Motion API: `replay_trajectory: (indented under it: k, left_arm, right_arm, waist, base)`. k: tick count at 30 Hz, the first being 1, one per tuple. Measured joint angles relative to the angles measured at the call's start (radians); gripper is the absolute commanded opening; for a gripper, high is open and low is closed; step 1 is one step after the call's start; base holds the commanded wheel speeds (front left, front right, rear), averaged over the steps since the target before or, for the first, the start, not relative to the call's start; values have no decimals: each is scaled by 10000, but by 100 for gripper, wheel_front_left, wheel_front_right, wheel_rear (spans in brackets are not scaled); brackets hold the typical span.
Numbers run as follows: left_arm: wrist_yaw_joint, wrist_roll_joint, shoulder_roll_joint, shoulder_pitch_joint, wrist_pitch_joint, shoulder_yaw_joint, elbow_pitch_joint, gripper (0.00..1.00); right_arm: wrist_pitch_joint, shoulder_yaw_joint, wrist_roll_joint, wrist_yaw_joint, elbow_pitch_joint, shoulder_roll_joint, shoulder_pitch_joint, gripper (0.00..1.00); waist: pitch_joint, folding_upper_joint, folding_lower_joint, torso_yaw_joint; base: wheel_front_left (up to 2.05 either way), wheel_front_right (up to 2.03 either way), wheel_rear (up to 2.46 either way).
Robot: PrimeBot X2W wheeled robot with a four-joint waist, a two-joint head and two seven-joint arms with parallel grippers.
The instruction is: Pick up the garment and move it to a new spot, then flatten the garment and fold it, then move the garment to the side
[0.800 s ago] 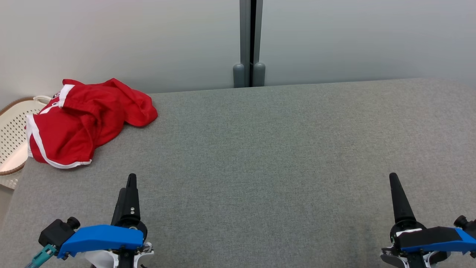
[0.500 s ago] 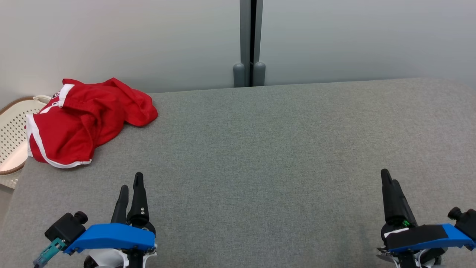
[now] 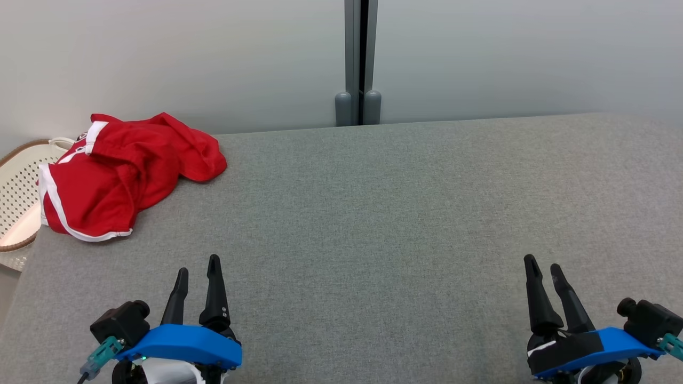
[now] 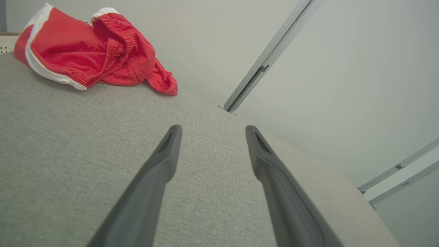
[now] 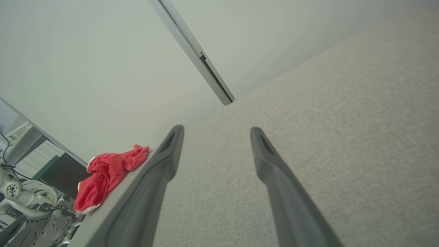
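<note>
Nothing done yet, we judge: crumpled red white-trimmed garment (image 3: 128, 173) lies untouched at the far-left corner of the grey fabric tabletop (image 3: 373, 213). Our left gripper (image 3: 198, 265) and right gripper (image 3: 542, 263) both released, empty. All steps left.

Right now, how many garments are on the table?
1. The red garment lies crumpled at the far left corner of the table, next to a white basket. Another piece could be hidden under it.

A: Where's the red garment (image 3: 122, 173)?
B: Crumpled at the far left corner of the grey table (image 3: 373, 213).
A: Grippers?
B: Near edge: left gripper (image 3: 198, 265) and right gripper (image 3: 542, 263), jaws parted, empty.
</note>
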Motion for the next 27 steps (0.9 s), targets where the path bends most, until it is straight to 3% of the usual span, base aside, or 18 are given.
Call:
replay_trajectory:
  k: [11,27]
  left_arm:
    - [174,1603,61,2,-301,-278,445,100]
    - [299,3097,98,-5,-662,-518,788,100]
  right_arm:
    - [-268,73,-1471,40,295,-12,-1,100]
    - [-673,111,-3149,42,497,-27,-25,100]
  waist:
    - [-61,0,0,20]
    - [-120,0,0,32]
  base:
    - [0,0,0]
    - [0,0,0]
